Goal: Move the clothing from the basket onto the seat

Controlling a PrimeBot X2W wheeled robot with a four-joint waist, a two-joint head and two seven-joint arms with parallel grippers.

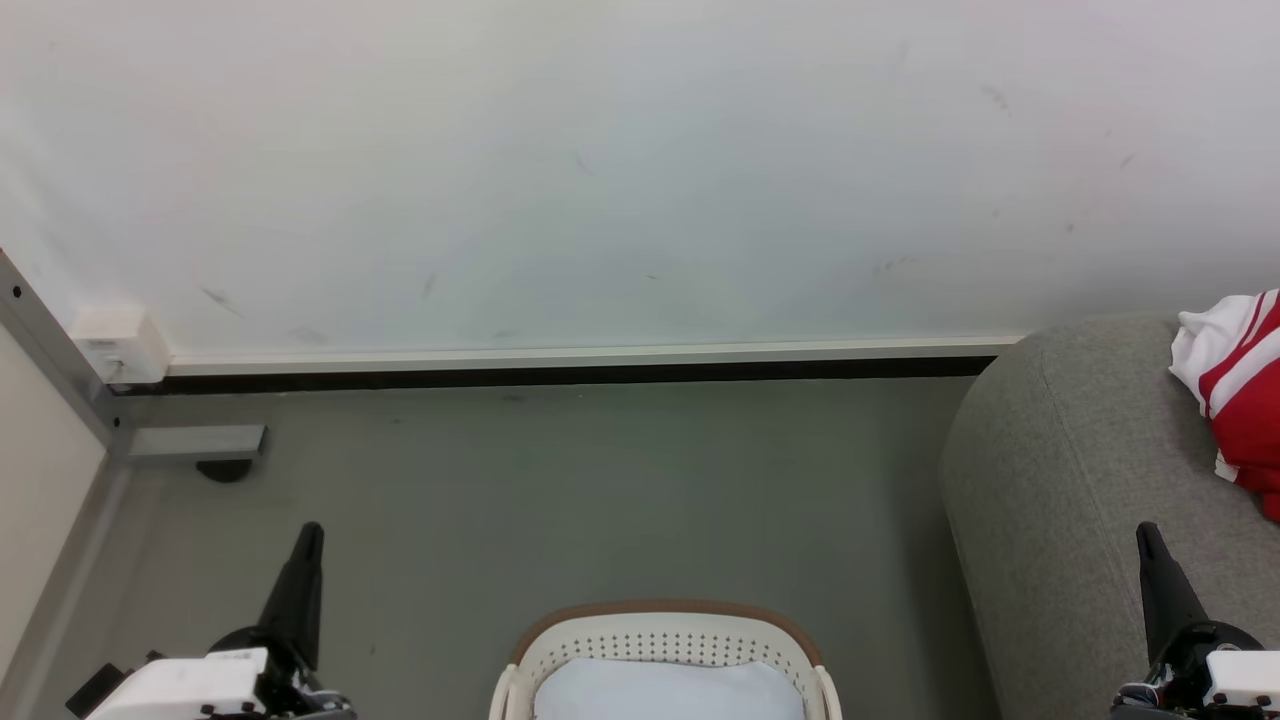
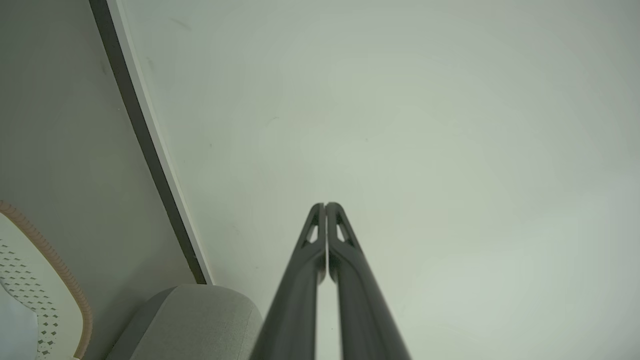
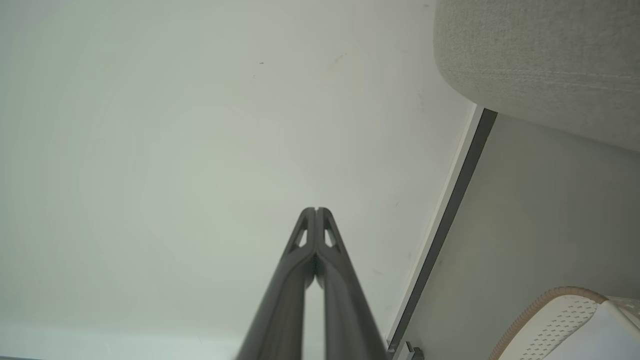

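Though scuffed, white wall (image 1: 640,170), grey floor (image 1: 600,480), grey seat (image 1: 1080,480).

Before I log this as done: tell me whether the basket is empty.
Not empty: the basket holds a pale white mass below its perforated wall. What that is, cannot tell.

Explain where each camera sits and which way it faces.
Head view: on the head, facing down at grey floor, oval cream-white perforated plastic basket, large grey woven-fabric seat; left gripper, right gripper shut.
Left wrist view: on that wrist, facing the white wall along its shut gripper.
Right wrist view: the same, right wrist.
Shared: both wrist views catch basket and seat.
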